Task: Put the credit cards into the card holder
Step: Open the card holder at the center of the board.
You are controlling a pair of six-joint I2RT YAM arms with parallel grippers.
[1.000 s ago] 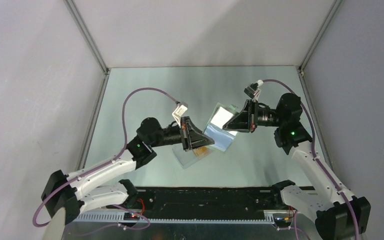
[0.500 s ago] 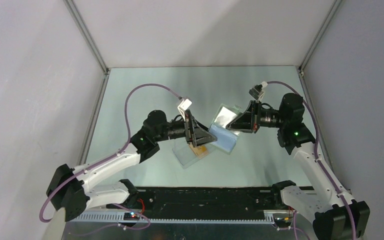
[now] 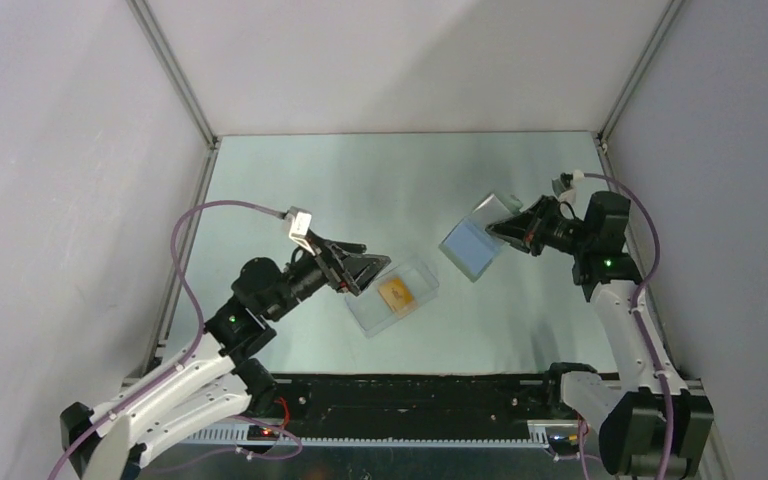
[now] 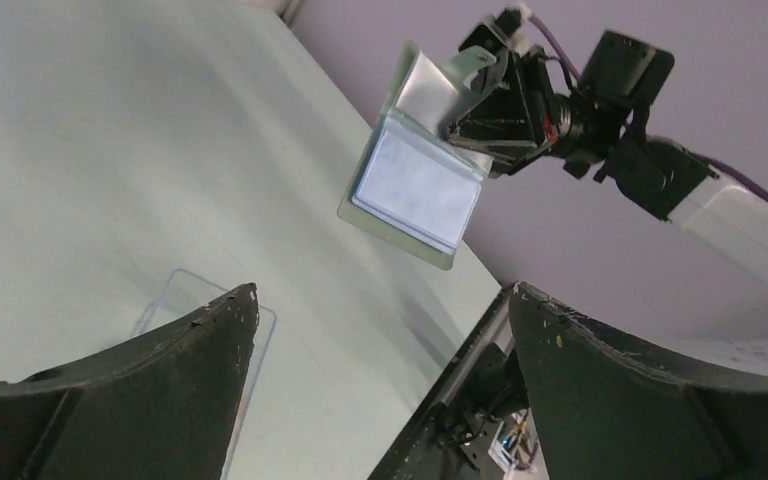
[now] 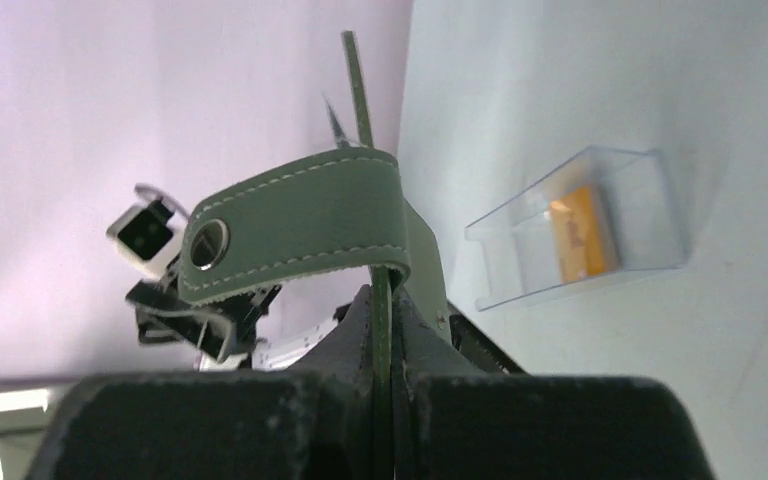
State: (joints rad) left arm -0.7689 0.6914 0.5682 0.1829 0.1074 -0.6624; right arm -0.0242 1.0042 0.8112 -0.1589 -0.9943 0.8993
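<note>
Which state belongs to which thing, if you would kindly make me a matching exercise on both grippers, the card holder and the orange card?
1 left gripper
2 right gripper
3 card holder
4 credit card

A lying in the clear box
B clamped on the holder's edge
C open, empty
D unfolded, blue inside showing

Pairs: 1-C, 2-B, 3-D, 4-A

A credit card (image 3: 394, 292) lies inside the clear box (image 3: 374, 312) near the middle of the table (image 3: 360, 180), the left gripper (image 3: 365, 268) just left of it; farther right and back, the card holder (image 3: 470, 248) sits in the right gripper (image 3: 496, 229)
</note>
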